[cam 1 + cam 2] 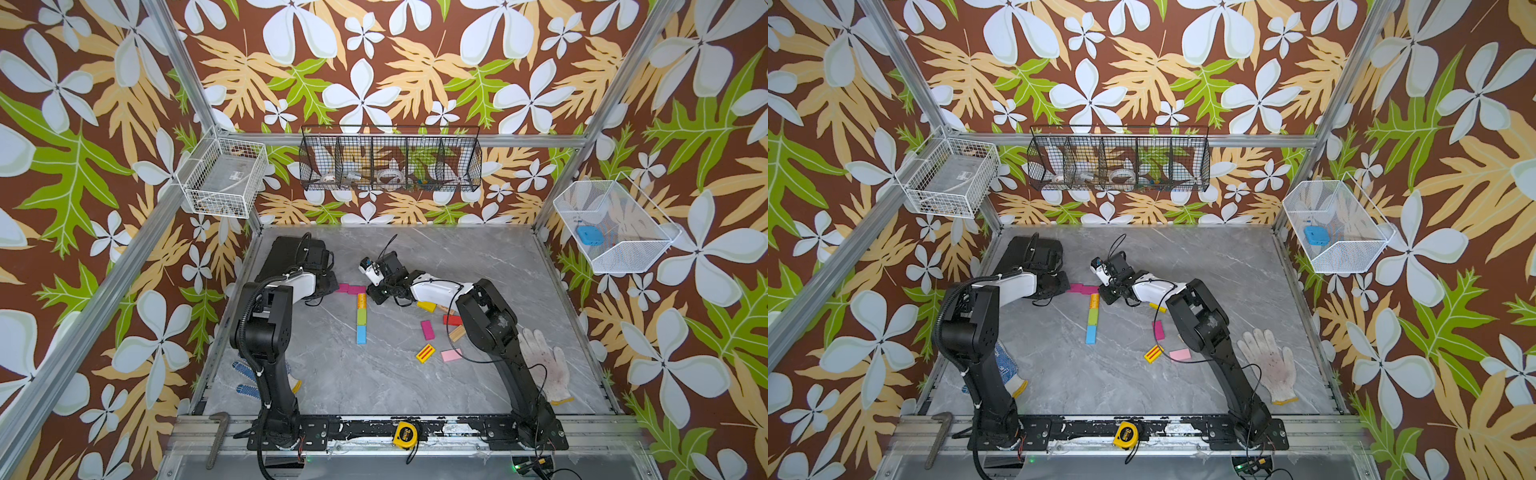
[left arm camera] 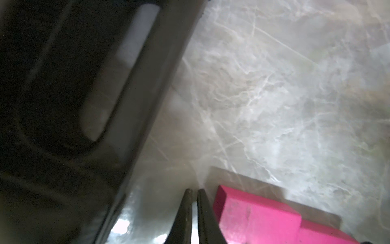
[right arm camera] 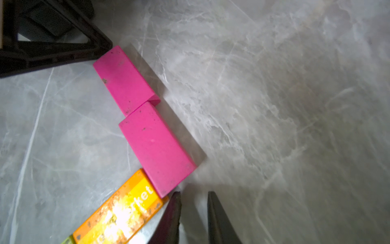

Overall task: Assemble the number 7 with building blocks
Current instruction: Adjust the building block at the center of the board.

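Two-block bar: the outer magenta block (image 3: 124,80) and the inner magenta block (image 3: 158,147) lie flat, end to end and touching, a little out of line with each other.
Stem: the orange block (image 1: 361,300), green block (image 1: 361,316) and blue block (image 1: 361,334) make one row toward the front edge, each touching the next. In the right wrist view the orange block's end meets the corner of the inner magenta block.
Place: the figure lies about in the middle of the grey worktop (image 1: 332,374), between the two arms.
Loose blocks: on the right of the stem, apart from it, lie a yellow block (image 1: 427,306), red block (image 1: 452,320), third magenta block (image 1: 427,329), striped yellow block (image 1: 425,353), pale pink block (image 1: 451,354) and wooden block (image 1: 457,333). The right arm partly hides the wooden one.
Left gripper (image 2: 194,191): the fingers are almost together with nothing between them; the tips are low over the worktop, just beside the outer magenta block.
Right gripper (image 3: 194,193): a narrow gap, holding nothing. The tips are just beside the corner where bar and stem meet — touching or not, it cannot be told.
Other things: a black case (image 1: 286,249) at the far left, a white glove (image 1: 540,361) at the right, a blue-dotted glove (image 1: 245,374) at the front left, and a yellow tape measure (image 1: 405,434) on the front rail.
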Robot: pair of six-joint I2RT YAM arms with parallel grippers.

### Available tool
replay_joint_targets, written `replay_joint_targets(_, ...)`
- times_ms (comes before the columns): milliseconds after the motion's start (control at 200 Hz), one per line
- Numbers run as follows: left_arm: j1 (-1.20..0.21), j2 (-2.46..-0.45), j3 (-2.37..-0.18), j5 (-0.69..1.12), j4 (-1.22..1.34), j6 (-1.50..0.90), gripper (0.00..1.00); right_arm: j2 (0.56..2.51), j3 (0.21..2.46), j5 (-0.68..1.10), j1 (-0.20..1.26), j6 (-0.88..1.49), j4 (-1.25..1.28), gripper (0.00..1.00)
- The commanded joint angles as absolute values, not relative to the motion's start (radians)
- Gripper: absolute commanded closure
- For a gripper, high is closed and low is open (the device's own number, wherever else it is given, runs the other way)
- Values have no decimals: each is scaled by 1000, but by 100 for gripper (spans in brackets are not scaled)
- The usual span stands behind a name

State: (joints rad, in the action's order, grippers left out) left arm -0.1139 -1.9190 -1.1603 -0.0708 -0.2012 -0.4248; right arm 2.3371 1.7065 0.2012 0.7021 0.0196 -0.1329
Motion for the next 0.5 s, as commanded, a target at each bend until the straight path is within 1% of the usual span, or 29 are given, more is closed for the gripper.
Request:
replay_joint_targets(0,-110,-1913,-1172,-85,-238,-428,89,2328,1688,177,698,18,-182,76)
replay_joint_targets(290,-110,-1893,-1209,-86,-251,-413,89,2284,1618,171,670,28,-158,76)
replay_joint_targets(495,-113,-1898,-1260,-20,-241,-387,89,2255,1576,164,666,30,-147,75)
